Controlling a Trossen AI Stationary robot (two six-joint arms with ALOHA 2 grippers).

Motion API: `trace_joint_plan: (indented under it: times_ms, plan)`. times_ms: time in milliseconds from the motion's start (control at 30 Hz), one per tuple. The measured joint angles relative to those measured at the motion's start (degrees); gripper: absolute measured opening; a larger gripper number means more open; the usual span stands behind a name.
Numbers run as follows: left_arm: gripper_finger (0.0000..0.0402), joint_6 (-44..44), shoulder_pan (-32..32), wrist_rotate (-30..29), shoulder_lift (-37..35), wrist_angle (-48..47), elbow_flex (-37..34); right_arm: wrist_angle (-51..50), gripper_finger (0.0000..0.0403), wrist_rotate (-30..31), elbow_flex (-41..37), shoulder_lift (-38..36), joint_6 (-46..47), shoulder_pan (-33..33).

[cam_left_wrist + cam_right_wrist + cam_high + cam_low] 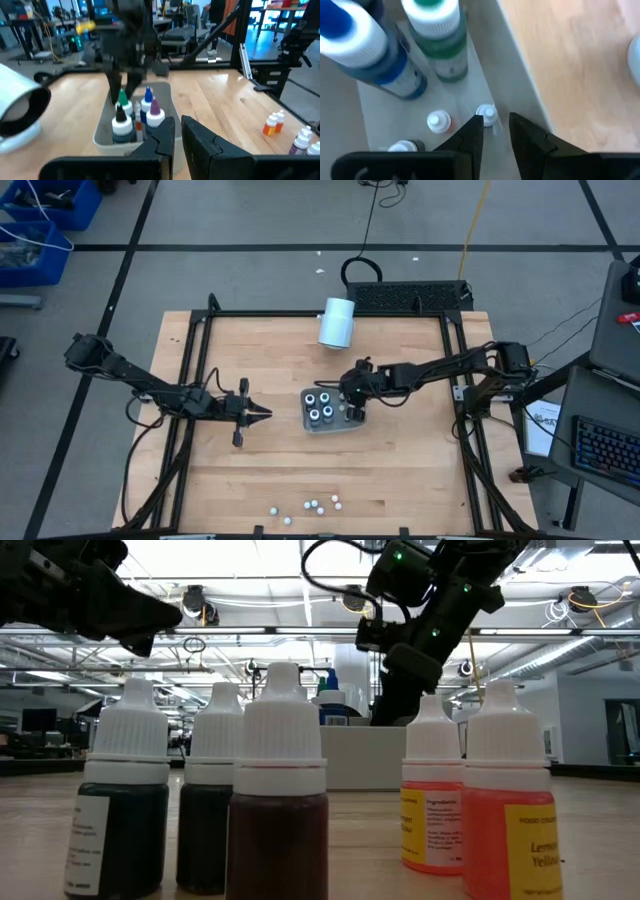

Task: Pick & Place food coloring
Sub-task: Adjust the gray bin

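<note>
I'm over the grey tray (306, 423) at the centre of the high view, my right gripper (496, 131) pointing down into it, fingers slightly parted and holding nothing. Just past my fingertips sit two small bottles (486, 114) on the tray floor, white caps up; the taller bottles (321, 404) fill the tray's left part. My guess: I'm either releasing into this free corner or about to pinch a cap. Either way, I want to keep clear of the tray wall beside me, and not brush the green-capped bottle (441, 35) close by — these look light and top-heavy, easy to topple.

My left gripper (256, 414) is moving at centre-left of the high view, off the tray, fingers nearly together, empty.

More food coloring (311, 505) stands along the lower edge of the high view, a scattered row of white caps. The table (400, 470) is pale wood in a black frame; a large white cylinder (337, 322) lies at upper centre. Beyond: a lab with benches, ceiling lights and cables.
</note>
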Motion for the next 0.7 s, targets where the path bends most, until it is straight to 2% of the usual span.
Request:
trace_joint_plan:
  times_ms: [100,233,367,500,700]
  plan:
    - [0.0037,-0.29,0.0,0.04,0.0,-2.66,0.0,0.04,0.0078,1.26,0.0,-2.5,-0.99,0.44]
    - [0.0034,-2.12,0.0,0.07,1.17,-6.61,0.0,-0.1,0.0071,7.55,0.02,-7.33,-3.76,3.68]
    - [0.0006,-3.06,0.0,1.73,6.14,-6.03,-0.02,-2.61,0.0048,12.29,0.06,-12.67,-4.37,8.09]
    - [0.0004,-2.46,0.3,2.07,13.36,-0.48,0.02,-8.93,0.0008,15.67,0.04,-16.08,-0.1,12.27]
    - [0.0004,-1.47,3.45,3.37,22.38,1.48,4.07,-17.7,0.0002,22.96,-0.15,-15.67,8.06,17.33]
